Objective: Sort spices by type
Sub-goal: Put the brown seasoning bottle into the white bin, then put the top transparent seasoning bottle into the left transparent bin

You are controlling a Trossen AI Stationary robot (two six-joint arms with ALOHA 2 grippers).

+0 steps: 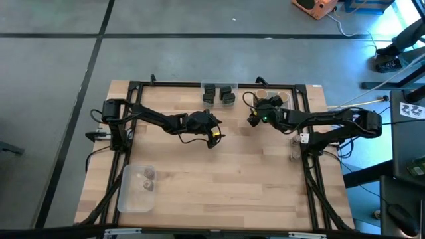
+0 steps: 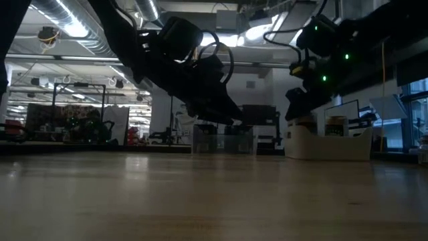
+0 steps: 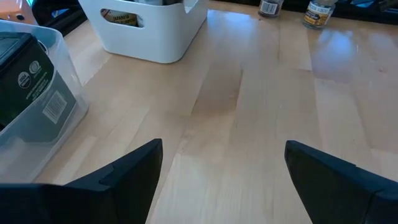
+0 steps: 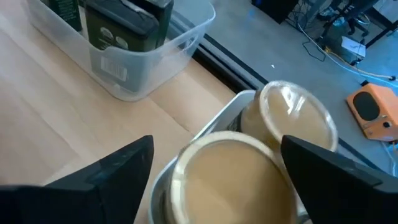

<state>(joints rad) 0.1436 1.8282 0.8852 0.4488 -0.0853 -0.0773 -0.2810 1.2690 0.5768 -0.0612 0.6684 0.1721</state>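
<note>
round tan-topped jars: three, upright in white rectangular tray at about 1 o'clock on the table; long axes vertical, lids up
relation to jaws: nearer jar dead centre between right gripper fingers, looks just let go, not pinched
right gripper: spread wide over the tray; clearly the nearer arm
dark blackish boxy jars: standing in shallow clear plastic tray at 12 o'clock
tiny greyish brown-topped jars: at 3 o'clock edge, also upright
left gripper: spread wide, nothing between, hanging mid-table over bare wood
</note>
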